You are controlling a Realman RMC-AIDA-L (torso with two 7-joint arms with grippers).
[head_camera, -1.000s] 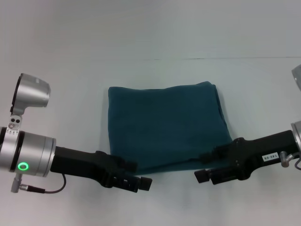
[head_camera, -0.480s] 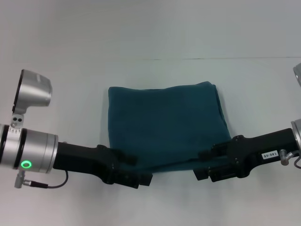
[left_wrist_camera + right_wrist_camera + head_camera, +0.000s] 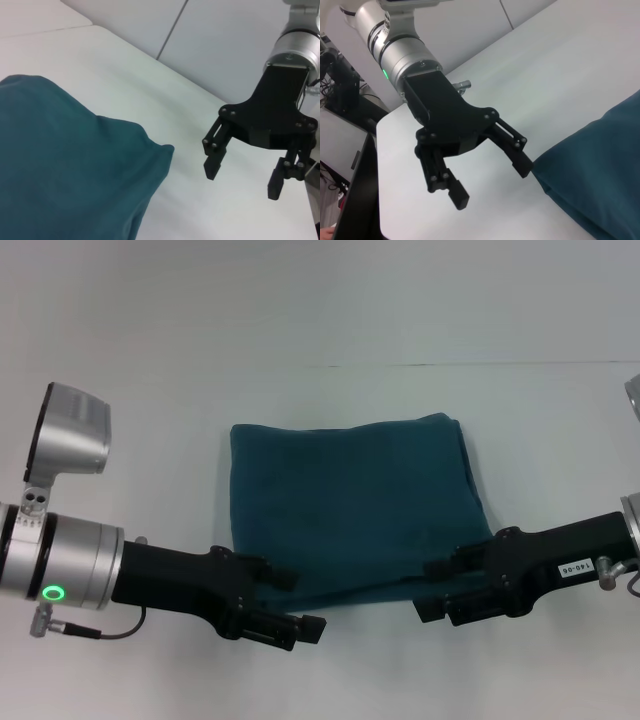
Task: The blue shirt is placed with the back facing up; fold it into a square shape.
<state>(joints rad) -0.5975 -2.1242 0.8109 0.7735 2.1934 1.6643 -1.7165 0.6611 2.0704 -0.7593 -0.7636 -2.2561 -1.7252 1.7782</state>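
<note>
The blue shirt (image 3: 350, 505) lies folded into a rough square in the middle of the white table. My left gripper (image 3: 298, 605) hovers at its near left corner, and in the right wrist view this left gripper (image 3: 490, 182) is open, with one finger (image 3: 520, 162) close to the shirt's corner (image 3: 600, 185). My right gripper (image 3: 433, 588) is at the near right corner. The left wrist view shows that right gripper (image 3: 245, 172) open and holding nothing, a short way off the shirt's corner (image 3: 145, 150).
The white table (image 3: 320, 400) stretches all round the shirt. Its far edge (image 3: 480, 364) runs across behind the shirt. Both black forearms reach in from the near left and near right.
The left gripper has shifted slightly and its fingers stand as wide apart as before. The right gripper has hardly moved. The shirt has not moved.
</note>
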